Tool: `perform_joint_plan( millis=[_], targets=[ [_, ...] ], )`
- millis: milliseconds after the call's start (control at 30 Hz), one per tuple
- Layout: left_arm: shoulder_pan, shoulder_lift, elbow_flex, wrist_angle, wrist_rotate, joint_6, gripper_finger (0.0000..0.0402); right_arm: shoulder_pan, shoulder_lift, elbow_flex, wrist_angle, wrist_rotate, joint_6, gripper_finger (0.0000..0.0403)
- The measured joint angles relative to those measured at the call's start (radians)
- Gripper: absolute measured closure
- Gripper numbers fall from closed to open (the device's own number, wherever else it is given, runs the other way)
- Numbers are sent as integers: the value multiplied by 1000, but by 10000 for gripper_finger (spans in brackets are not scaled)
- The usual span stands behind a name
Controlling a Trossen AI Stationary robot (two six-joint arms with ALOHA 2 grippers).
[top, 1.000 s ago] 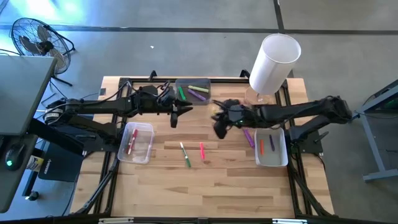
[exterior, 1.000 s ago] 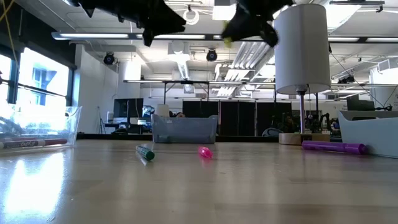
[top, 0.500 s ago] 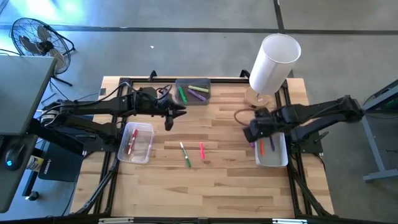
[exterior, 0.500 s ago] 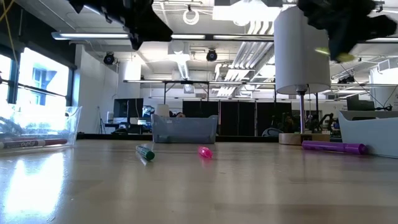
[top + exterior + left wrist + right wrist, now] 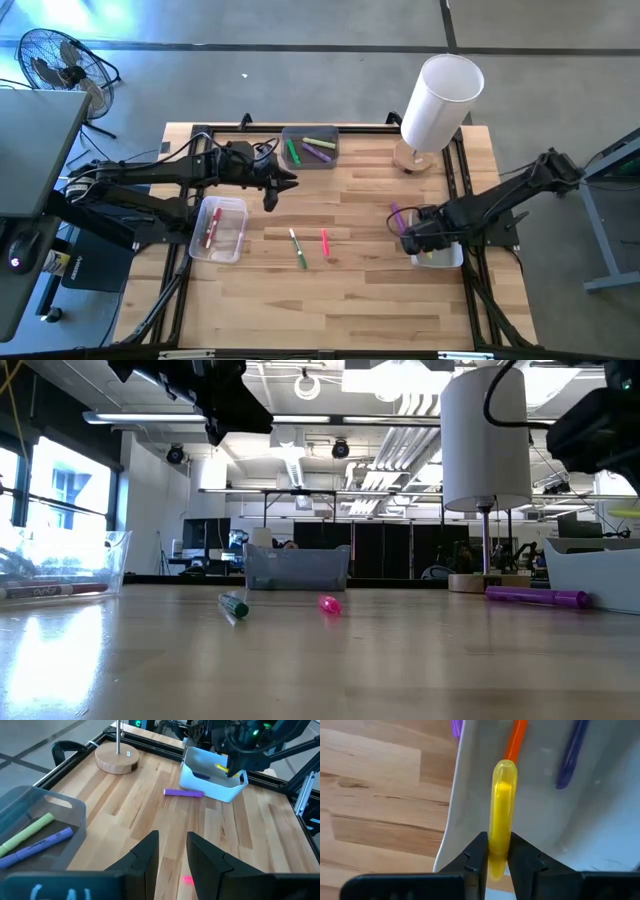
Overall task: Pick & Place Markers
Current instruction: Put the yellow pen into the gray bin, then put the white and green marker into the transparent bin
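Yellow marker [image 5: 503, 805] pinched endwise in right jaws, pointing into white bin [image 5: 470, 785], left jaws narrow

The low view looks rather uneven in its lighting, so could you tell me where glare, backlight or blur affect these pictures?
Low view: bright ceiling lights and the window backlight the scene, leaving the left gripper a dark silhouette; glare sheens the table, soft close to the lens. Right wrist view: the yellow marker between the right gripper fingers is sharp but carries a bright highlight. High view: table evenly lit, but bright glare on the floor at the top left.

left gripper [image 5: 172, 851] hangs empty, jaws slightly apart, over wood; purple marker [image 5: 183, 793] lies beside white bin [image 5: 212, 790]; far gripper [image 5: 235, 770] carries yellow marker [image 5: 222, 768].
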Motion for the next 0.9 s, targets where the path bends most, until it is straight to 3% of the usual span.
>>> perform_joint_plan(
  millis=[700, 900],
  targets=[
    [0, 3, 0, -44, 5, -62, 305, 15, -44, 4, -17, 29, 20, 252],
    [0, 41, 1, -81, 26, -23, 302, 15, -129, 4, -13, 120, 40, 253]
  ],
)
